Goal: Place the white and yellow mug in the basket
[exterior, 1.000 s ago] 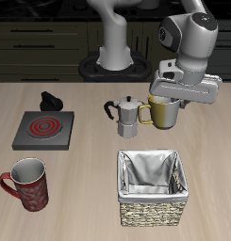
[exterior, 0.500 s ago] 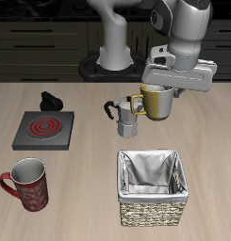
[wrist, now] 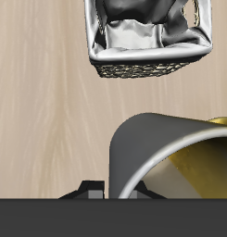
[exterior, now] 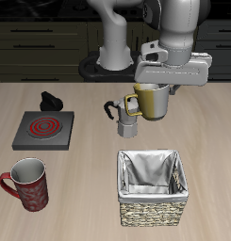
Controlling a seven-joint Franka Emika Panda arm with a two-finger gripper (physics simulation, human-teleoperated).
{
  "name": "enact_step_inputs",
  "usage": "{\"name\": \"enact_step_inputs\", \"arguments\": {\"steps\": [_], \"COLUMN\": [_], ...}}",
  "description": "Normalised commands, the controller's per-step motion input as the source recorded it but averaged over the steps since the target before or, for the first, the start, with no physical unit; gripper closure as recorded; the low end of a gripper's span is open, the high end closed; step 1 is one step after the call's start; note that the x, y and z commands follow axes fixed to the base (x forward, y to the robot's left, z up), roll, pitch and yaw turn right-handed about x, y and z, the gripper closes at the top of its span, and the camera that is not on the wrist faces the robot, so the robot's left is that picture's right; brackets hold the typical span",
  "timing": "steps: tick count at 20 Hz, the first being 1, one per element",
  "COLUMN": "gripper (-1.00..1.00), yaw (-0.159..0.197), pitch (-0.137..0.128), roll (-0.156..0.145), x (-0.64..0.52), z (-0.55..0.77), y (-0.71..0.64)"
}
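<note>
My gripper (exterior: 156,88) is shut on the rim of the white and yellow mug (exterior: 152,102) and holds it in the air, above the table and just beside the silver moka pot (exterior: 127,117). The mug hangs upright with its yellow handle toward the moka pot. In the wrist view the mug (wrist: 175,157) fills the near field, its pale inside and yellow wall showing. The wicker basket (exterior: 151,188) with grey-white lining stands near the table's front edge, below and forward of the mug. It also shows in the wrist view (wrist: 149,37), apart from the mug.
A red patterned mug (exterior: 26,183) stands near the front edge. A grey stove plate with a red coil (exterior: 43,128) lies farther back, with a small black object (exterior: 52,100) behind it. The robot base (exterior: 115,58) stands at the table's back.
The gripper has lifted the white and yellow mug higher and carried it sideways toward the moka pot. The wrist has also turned. Nothing else moved.
</note>
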Motion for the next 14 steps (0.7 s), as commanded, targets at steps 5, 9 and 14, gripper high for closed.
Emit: {"name": "enact_step_inputs", "arguments": {"steps": [5,9,14], "gripper": [1.0,1.0,1.0], "yaw": [0.017,0.022,0.013], "pitch": [0.001,-0.024,0.002], "roll": [-0.008,-0.036,0.003], "x": [0.32,0.37,0.38], "z": [0.3,0.3,0.24], "y": [-0.18,-0.34,-0.29]}}
